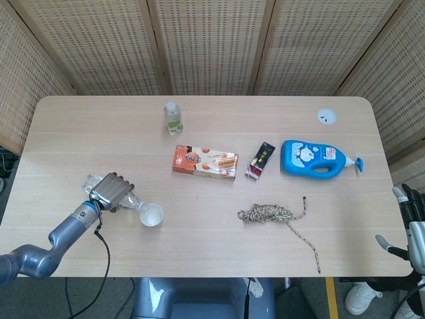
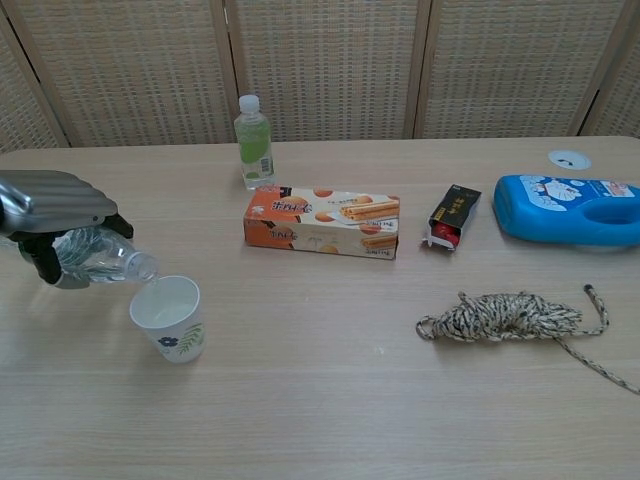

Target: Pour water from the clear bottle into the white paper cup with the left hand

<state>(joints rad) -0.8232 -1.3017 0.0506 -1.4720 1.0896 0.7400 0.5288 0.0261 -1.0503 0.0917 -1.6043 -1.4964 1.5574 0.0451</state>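
Note:
My left hand (image 1: 111,191) (image 2: 62,205) grips the clear bottle (image 2: 103,260) (image 1: 130,201) near the table's front left. The bottle is tipped neck-down to the right, its mouth just over the left rim of the white paper cup (image 2: 169,318) (image 1: 151,215). The cup stands upright with a small flower print on its side. My right hand (image 1: 410,222) hangs off the table's right edge with fingers apart, holding nothing, seen only in the head view.
A small green-labelled bottle (image 2: 253,142) stands at the back. An orange biscuit box (image 2: 322,221), a black snack packet (image 2: 453,215), a blue detergent bottle (image 2: 568,208) and a coil of rope (image 2: 508,314) lie to the right of the cup.

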